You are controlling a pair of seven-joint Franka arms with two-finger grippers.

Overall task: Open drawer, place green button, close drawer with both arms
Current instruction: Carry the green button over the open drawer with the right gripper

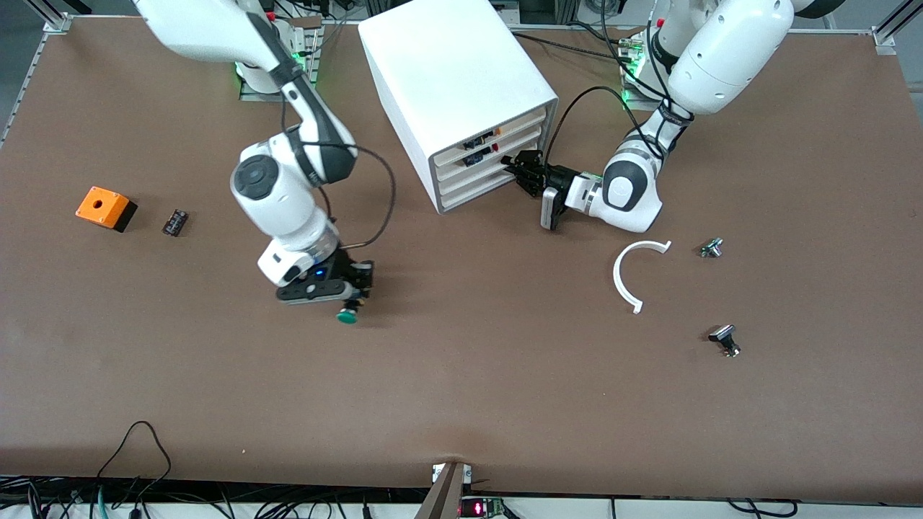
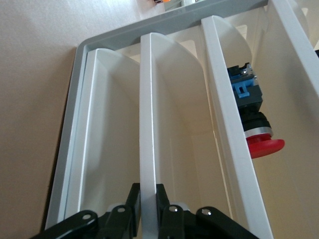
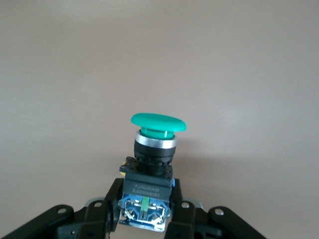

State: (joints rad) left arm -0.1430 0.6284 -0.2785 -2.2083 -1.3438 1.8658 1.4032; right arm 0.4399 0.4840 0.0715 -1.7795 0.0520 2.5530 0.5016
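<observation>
Green-capped button (image 3: pixel 158 123), apparently light rigid plastic, sits pinched at its black body by the right gripper (image 1: pixel 352 287) above bare table (image 1: pixel 461 375); left gripper (image 1: pixel 525 170) clamps the drawer (image 2: pixel 148 124) front edge.

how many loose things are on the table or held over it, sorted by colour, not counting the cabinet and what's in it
green: 1, the button held in the right pincer
orange: 1, the box with a hole
white: 1, the curved strip
black and silver: 3, small parts
total: 6
</observation>
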